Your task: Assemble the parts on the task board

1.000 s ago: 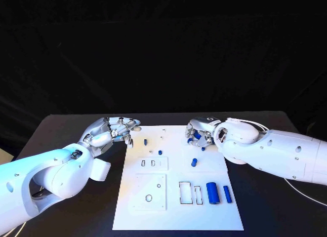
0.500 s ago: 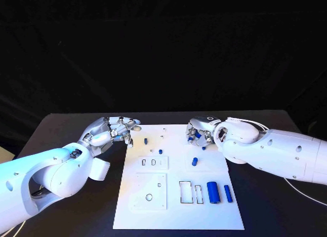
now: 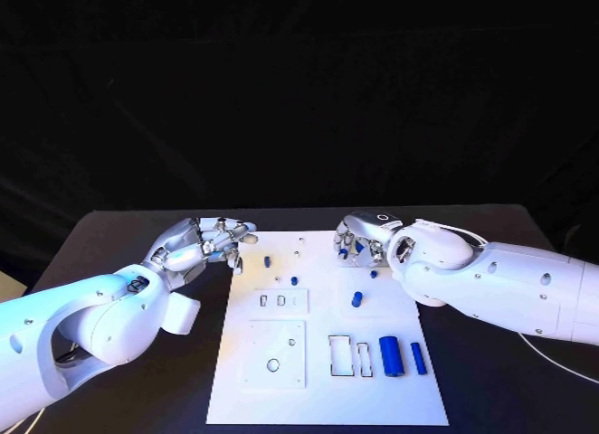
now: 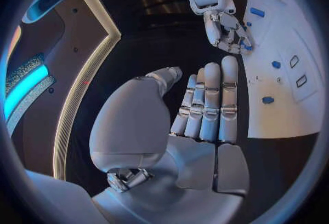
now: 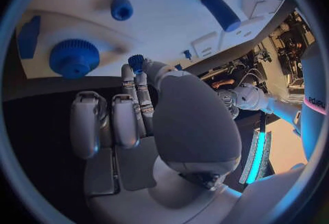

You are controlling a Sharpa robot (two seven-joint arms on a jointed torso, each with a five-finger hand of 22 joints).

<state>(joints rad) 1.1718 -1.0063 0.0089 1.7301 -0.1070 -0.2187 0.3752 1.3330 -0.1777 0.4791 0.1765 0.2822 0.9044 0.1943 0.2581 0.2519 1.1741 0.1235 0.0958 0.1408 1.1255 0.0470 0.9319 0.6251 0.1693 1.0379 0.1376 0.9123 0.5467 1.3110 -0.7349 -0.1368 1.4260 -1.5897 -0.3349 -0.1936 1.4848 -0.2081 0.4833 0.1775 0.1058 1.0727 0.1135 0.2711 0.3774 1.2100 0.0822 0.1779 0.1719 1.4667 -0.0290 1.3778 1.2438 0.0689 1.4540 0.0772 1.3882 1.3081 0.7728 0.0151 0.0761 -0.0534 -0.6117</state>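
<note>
Fingers of the right hand (image 3: 362,242) curl down over the far right corner of the task board (image 3: 326,398), and seen from above they cover most of what sits beneath them; blue shows between them, but whether the hand is pinching anything I cannot tell. The right wrist view shows a small blue part (image 5: 136,62) right at its fingertips (image 5: 128,73), contact unclear. Just past those fingertips a toothed blue gear (image 5: 73,58) sits on the board, with a small round blue peg (image 5: 121,8) and a blue cylinder (image 5: 221,10) further out.

Off the board's far left corner the left hand (image 3: 205,240) holds nothing, with its fingers (image 4: 213,101) straight and side by side and its thumb apart. Between the two hands a small blue pin (image 3: 267,260) stands on the board, a tiny blue piece (image 3: 294,278) a little nearer than it.

Nearer than the right hand lie a short blue part (image 3: 357,297), then a thick blue cylinder (image 3: 390,353) and a thin blue bar (image 3: 417,356) side by side. The right wrist (image 3: 508,289) cuts off the board's right edge farther back.
</note>
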